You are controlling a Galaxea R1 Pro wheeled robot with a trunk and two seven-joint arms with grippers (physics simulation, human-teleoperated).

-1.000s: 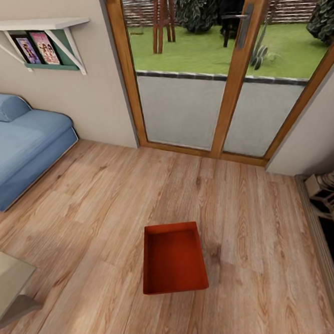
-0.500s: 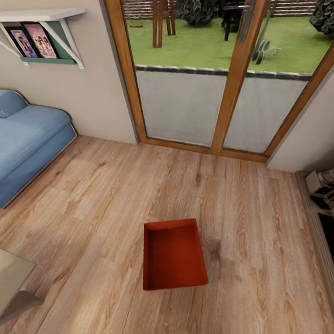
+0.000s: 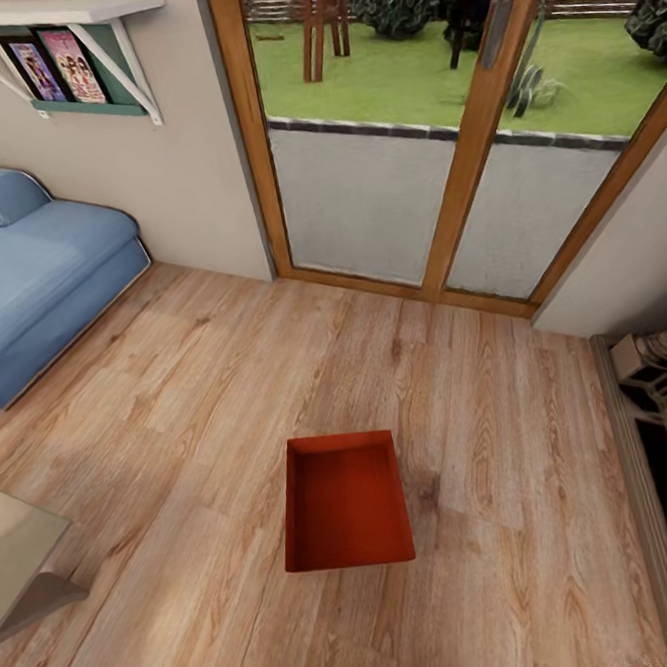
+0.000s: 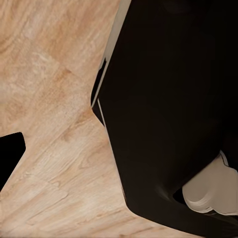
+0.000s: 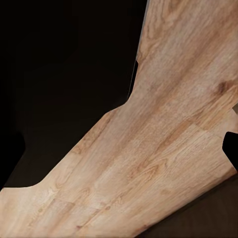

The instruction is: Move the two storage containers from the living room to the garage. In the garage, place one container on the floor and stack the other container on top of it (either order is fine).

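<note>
1. One storage container point(image 3: 345, 503) is seen in the head view: an orange-red rectangular bin with plain smooth walls and no lid, its inside bare.
2. The container is set flat on the light wood-plank floor point(image 3: 179, 406) of the living room, in the lower middle of the head view, with its long side running away from the camera.
3. In the left wrist view a large black part of the robot's body point(image 4: 173, 109) is shown close up above the planks point(image 4: 44, 148), with a pale rounded piece point(image 4: 210, 191) at its edge. Whether the left jaws are open or closed cannot be told.
4. In the right wrist view dark shapes point(image 5: 59, 84) are shown over the wood planks point(image 5: 163, 134). The state of the right jaws cannot be told either.
5. A blue sofa point(image 3: 38, 271) is placed at the left against an off-white wall point(image 3: 176, 185), under a white shelf point(image 3: 57, 12) holding picture books point(image 3: 57, 66).
6. Wood-framed glass doors point(image 3: 460, 153) are set beyond the container, with grass point(image 3: 394, 78) seen outside.
7. A corner of a glass table point(image 3: 20, 559) is seen at lower left.
</note>
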